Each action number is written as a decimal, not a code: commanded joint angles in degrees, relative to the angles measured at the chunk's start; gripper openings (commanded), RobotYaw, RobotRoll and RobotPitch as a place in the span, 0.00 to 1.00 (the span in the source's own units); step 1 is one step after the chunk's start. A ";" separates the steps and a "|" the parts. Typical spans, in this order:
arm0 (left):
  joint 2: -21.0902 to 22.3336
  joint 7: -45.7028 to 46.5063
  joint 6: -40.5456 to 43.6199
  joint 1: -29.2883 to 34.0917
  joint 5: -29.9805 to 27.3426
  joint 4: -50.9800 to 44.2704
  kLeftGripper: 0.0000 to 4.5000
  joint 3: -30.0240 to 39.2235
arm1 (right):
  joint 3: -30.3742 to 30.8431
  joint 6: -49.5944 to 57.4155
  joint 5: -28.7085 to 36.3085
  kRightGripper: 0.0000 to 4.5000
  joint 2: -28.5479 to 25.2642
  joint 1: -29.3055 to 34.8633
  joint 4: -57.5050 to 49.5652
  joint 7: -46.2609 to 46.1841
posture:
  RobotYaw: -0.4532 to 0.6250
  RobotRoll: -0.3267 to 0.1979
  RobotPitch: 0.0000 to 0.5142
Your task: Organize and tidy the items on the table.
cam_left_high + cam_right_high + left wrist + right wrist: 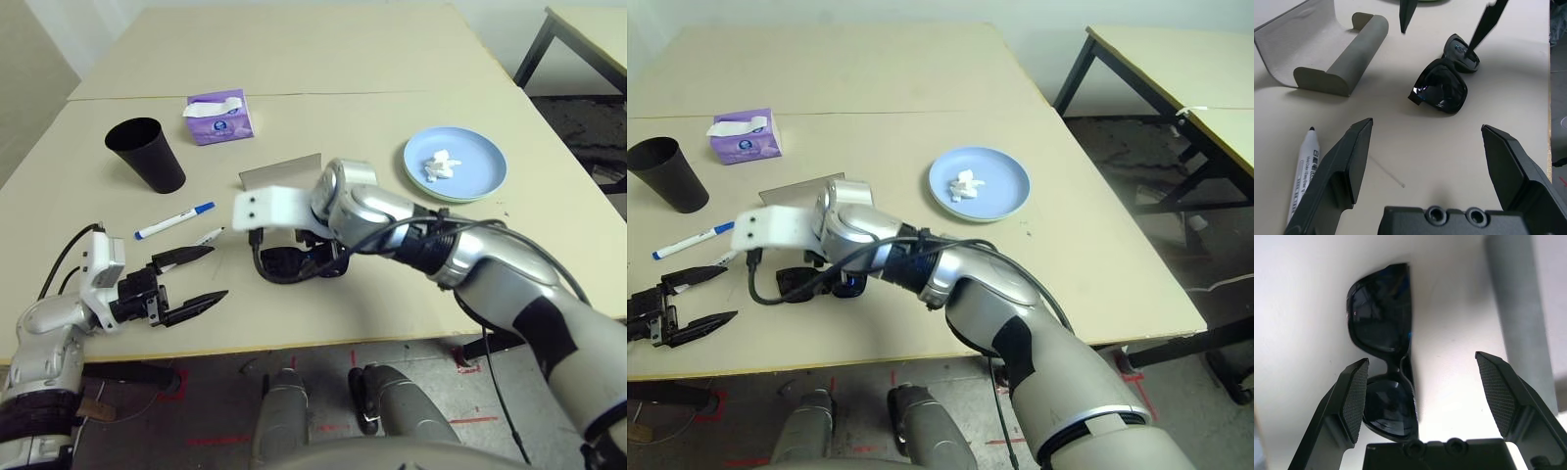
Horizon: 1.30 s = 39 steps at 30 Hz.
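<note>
Our right gripper (1418,396) hangs over the black sunglasses (1442,90), its jaws spread wide and holding nothing; the folded pair lies lens-up on the beige table (294,59), just beside the open grey glasses case (1327,54). To our left, the left gripper (191,279) rests low near the table's near edge, jaws equally wide and empty, beside two white pens (176,221). We judge the step in hand to be getting the sunglasses into the case: we should close across the frame's bridge rather than on the glossy lenses, which look slick and easily scratched, and carry them level to the case's curved trough. The case looks like soft, matte fabric with a rounded lip and a flat flap; the sunglasses are hard, shiny plastic. Farther off stand a tapered black cup (147,152), a purple tissue box (220,116), and a pale blue plate (456,164) bearing crumpled white tissue (439,164).
</note>
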 commanded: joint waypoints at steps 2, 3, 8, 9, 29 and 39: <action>-0.66 -0.19 -1.17 -0.03 1.30 1.18 1.00 -0.96 | -1.49 6.51 2.94 0.99 0.80 0.30 -0.60 -0.67 | 0.42 0.62 0.30; -0.70 -0.29 -1.36 -0.08 1.47 1.28 1.00 -1.12 | -1.51 7.68 3.59 0.99 0.85 0.33 -0.96 -0.86 | 0.42 0.62 0.30; -0.58 -0.66 -1.94 -0.76 1.78 2.05 1.00 -1.48 | -2.23 13.51 7.28 0.99 1.48 0.51 -2.28 -2.66 | 0.42 0.62 0.30; -0.50 -0.73 -1.97 -0.89 1.79 2.21 1.00 -1.47 | -2.14 14.18 7.82 0.99 1.66 0.70 -2.34 -3.33 | 0.42 0.62 0.30; -1.13 -0.14 -1.71 0.34 1.67 1.12 1.00 -1.43 | 3.33 13.09 12.73 0.99 -1.33 1.94 -4.25 -9.09 | 0.43 0.62 0.31; -1.23 0.00 -1.63 0.10 1.82 1.51 1.00 -1.55 | 3.24 12.19 14.00 0.99 0.13 1.70 -4.75 -10.31 | 0.43 0.62 0.31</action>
